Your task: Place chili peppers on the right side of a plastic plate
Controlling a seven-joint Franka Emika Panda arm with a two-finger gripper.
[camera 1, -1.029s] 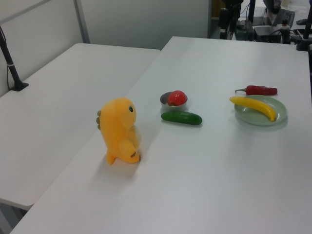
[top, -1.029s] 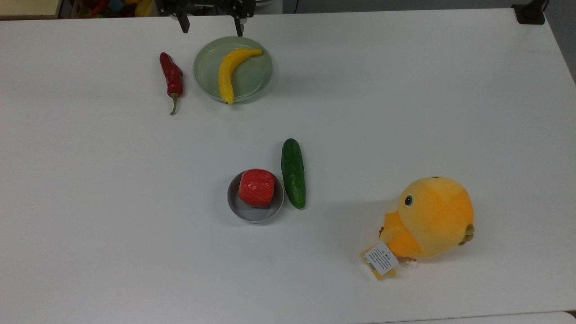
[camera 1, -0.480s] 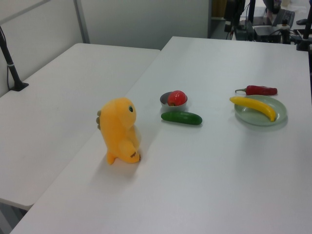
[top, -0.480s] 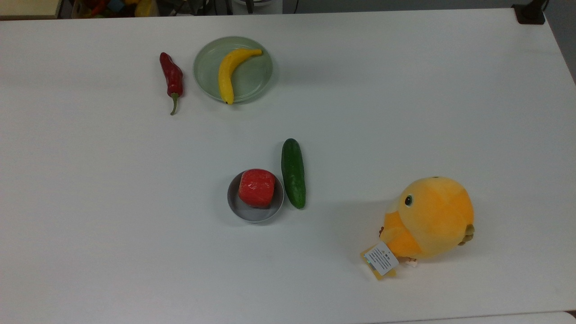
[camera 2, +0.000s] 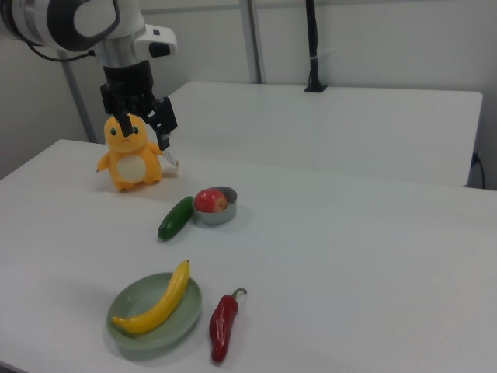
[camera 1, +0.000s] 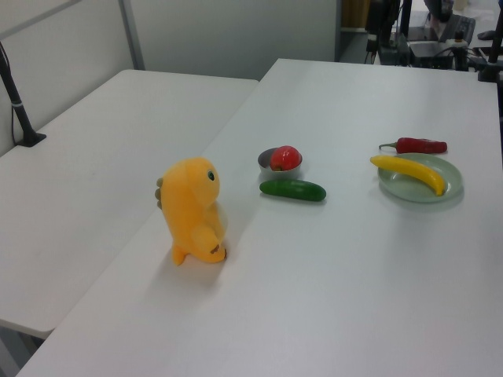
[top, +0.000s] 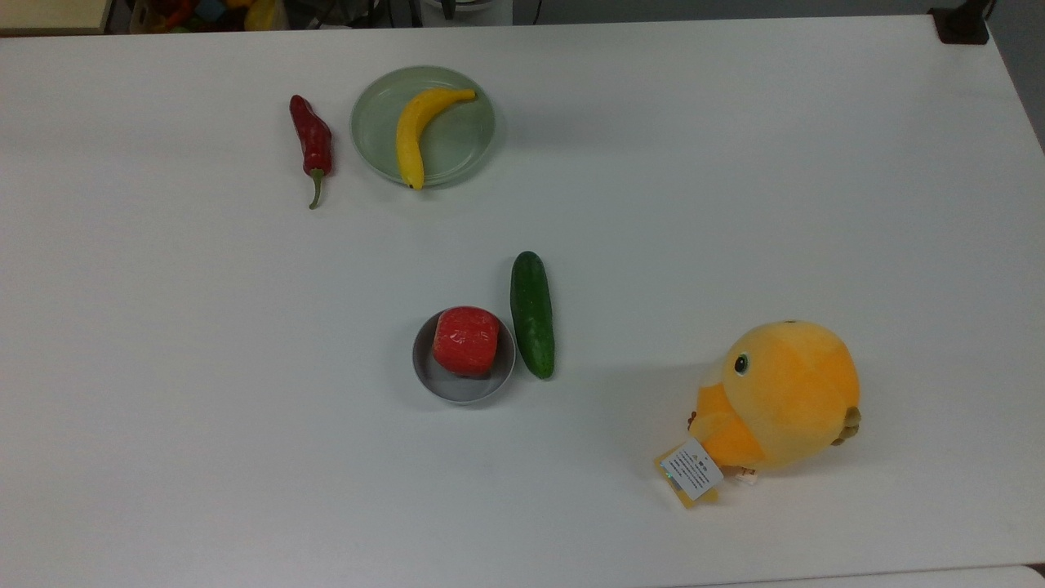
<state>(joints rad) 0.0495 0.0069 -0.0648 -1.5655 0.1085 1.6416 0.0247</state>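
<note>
Chili (top: 311,144) lies flat on the white worktop (top: 735,204), just beside the green plate (top: 375,122) but not touching it: on the top view's left of the plate, on the right view's right of it (camera 2: 223,326). Its stem points away from the worktop's far edge in the top view. In the left view the chili (camera 1: 420,145) sits just behind the plate (camera 1: 409,187).

A banana (top: 416,131) lies across the plate. Near the worktop's middle a grey bowl (top: 433,376) holds a round red fruit (top: 466,340), with a cucumber (top: 532,314) just beside the bowl. An orange plush toy (top: 775,400) stands toward the top view's lower right corner.

Hand (camera 2: 144,124) is raised above the worktop in the right view, in front of the plush toy (camera 2: 130,159), well apart from the chili and holding nothing. Fingers (camera 2: 165,116) point down; they stand wide open.
</note>
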